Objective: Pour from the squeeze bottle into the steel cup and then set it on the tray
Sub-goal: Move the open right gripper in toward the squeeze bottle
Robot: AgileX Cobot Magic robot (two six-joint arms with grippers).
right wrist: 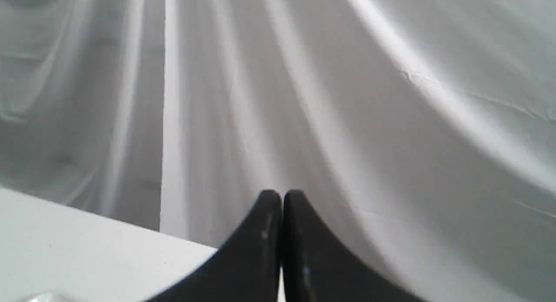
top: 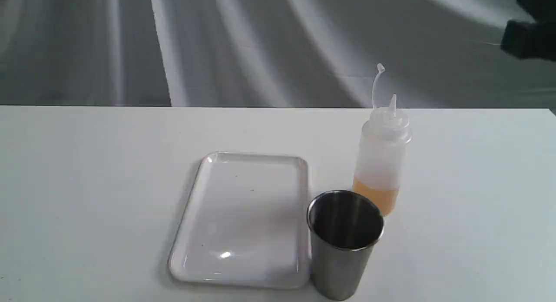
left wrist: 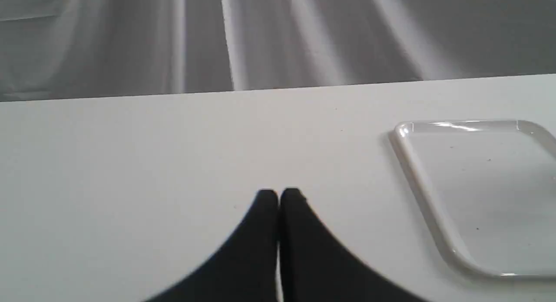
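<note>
The squeeze bottle stands upright on the white table, amber liquid at its bottom, its cap strap curling up. Just in front of it to the left stands the steel cup, upright with a dark inside. The white tray lies flat left of the cup, bare; its corner also shows in the left wrist view. My left gripper is shut with nothing in it, low over the table beside the tray. My right gripper is shut and empty, pointing past the table's edge at the curtain; a dark part of that arm shows at the exterior view's top right.
A grey-white draped curtain hangs behind the table's far edge. The table is a plain white surface. The table's far edge shows in the right wrist view.
</note>
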